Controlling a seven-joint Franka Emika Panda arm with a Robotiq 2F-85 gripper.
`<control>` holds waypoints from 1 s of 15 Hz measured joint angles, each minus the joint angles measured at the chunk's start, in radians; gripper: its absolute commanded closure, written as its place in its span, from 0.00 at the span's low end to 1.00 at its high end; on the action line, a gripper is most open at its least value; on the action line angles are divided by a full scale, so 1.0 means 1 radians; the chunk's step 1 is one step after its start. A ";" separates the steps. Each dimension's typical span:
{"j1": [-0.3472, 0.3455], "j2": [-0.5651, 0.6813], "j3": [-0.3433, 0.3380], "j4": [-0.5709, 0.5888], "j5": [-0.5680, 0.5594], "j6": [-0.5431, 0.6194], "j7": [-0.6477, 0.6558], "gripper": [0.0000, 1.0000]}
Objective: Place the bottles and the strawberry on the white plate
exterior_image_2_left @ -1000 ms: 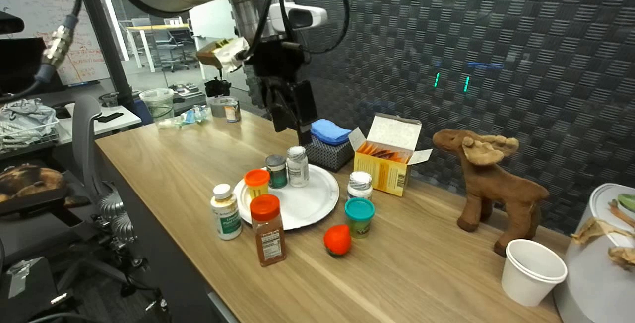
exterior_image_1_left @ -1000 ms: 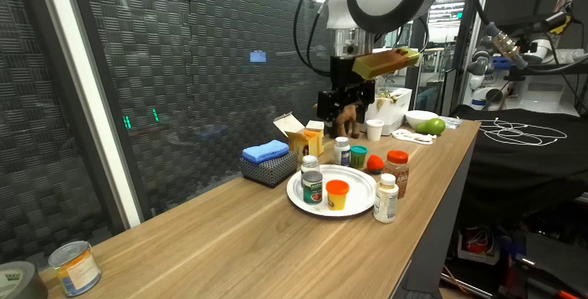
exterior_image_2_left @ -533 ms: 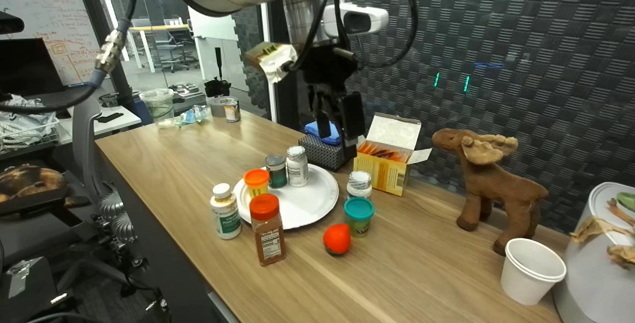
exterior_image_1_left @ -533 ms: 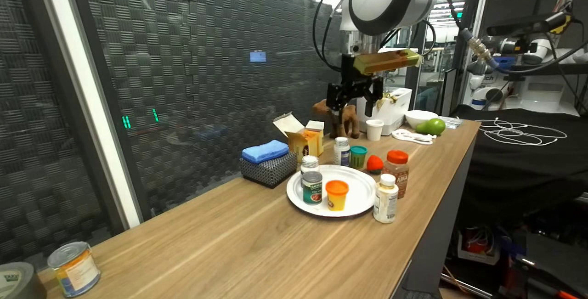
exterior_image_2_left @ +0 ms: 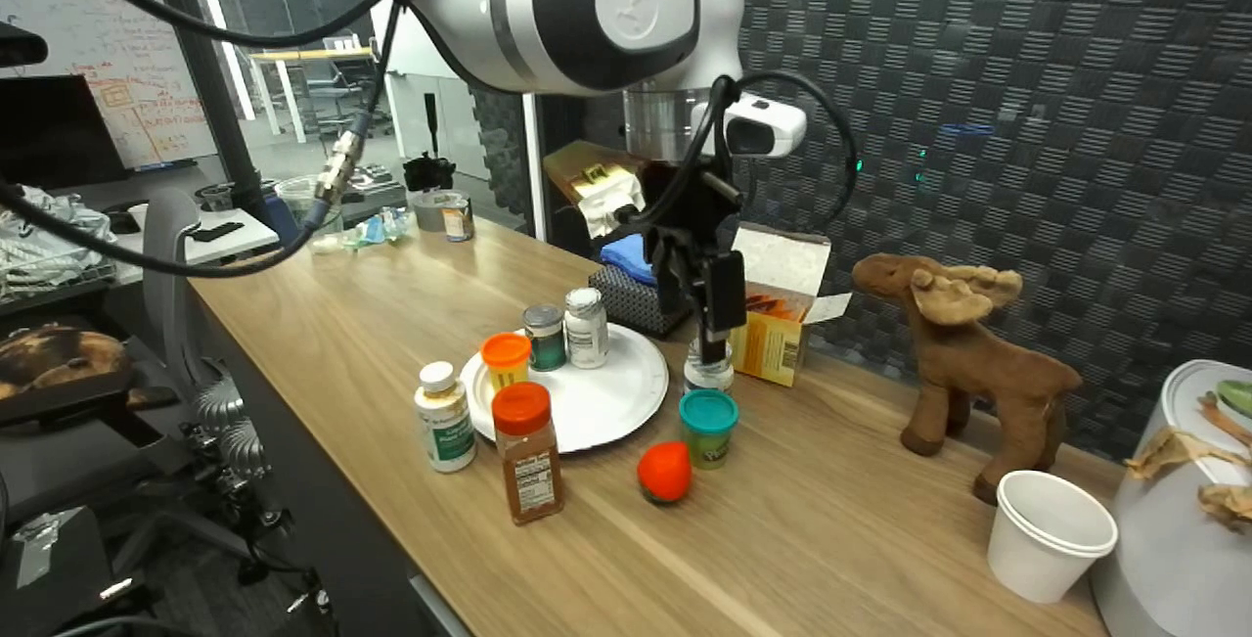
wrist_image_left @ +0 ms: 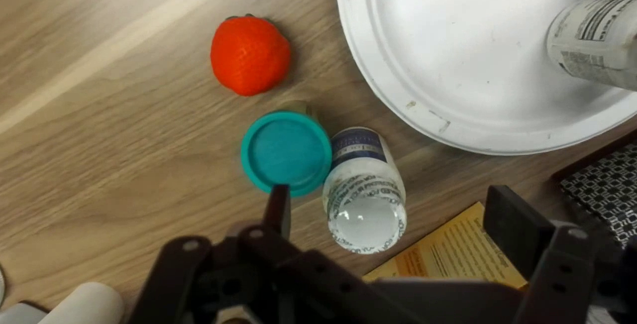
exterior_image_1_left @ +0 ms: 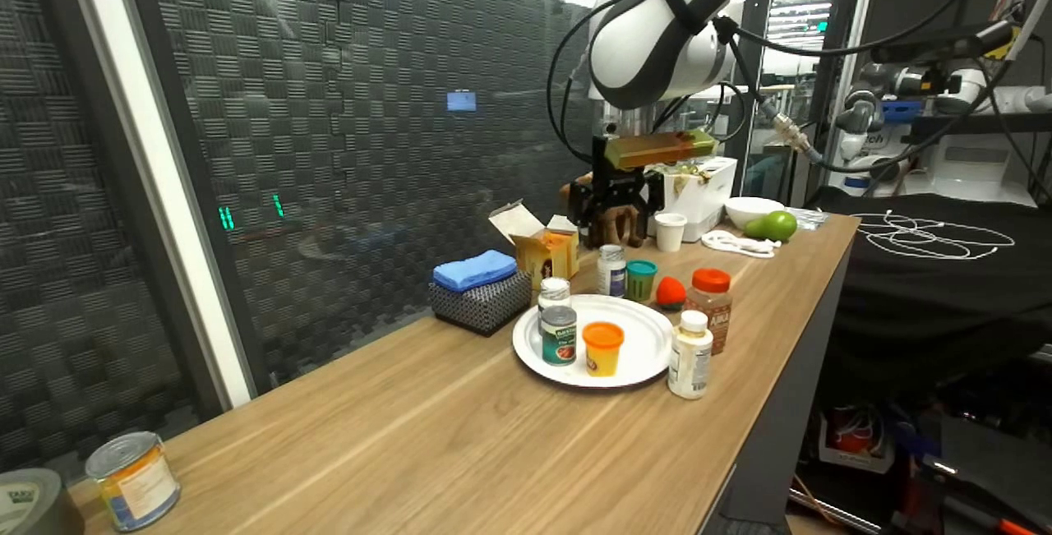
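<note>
Spread wide and holding nothing, the end effector (wrist_image_left: 389, 209) hangs above the film-sealed bottle (wrist_image_left: 365, 192), whose cap shows between the fingers in the wrist view. That bottle stands upright on the surface (wrist_image_left: 124, 130), off the white plate (wrist_image_left: 463, 55) and close beside the teal-lidded tub (wrist_image_left: 286, 152); whether the two touch I cannot tell. It is likely the next pick, and looks like stiff, fairly light plastic: hard to crush, but smooth enough to slip. The clear printed wrap around its cap may slide or wrinkle under pressure, so the better hold is probably on the white body below the shoulder, squarely across its round sides. One finger will probably pass near the tub's lid, which could be nudged on the way down. The strawberry (wrist_image_left: 250, 55) sits on the surface just beside the tub, on the side away from the bottle, also off the plate. It seems light and perhaps a little yielding; its tapered top could squirt out of a high pinch, so it wants a mild grip low, around the widest part.
</note>
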 measured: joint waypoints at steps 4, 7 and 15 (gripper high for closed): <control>-0.002 0.061 -0.013 0.044 0.006 0.000 0.000 0.25; -0.005 0.089 -0.019 0.071 0.008 0.000 0.000 0.42; 0.010 0.083 -0.015 0.091 0.011 0.000 0.001 0.80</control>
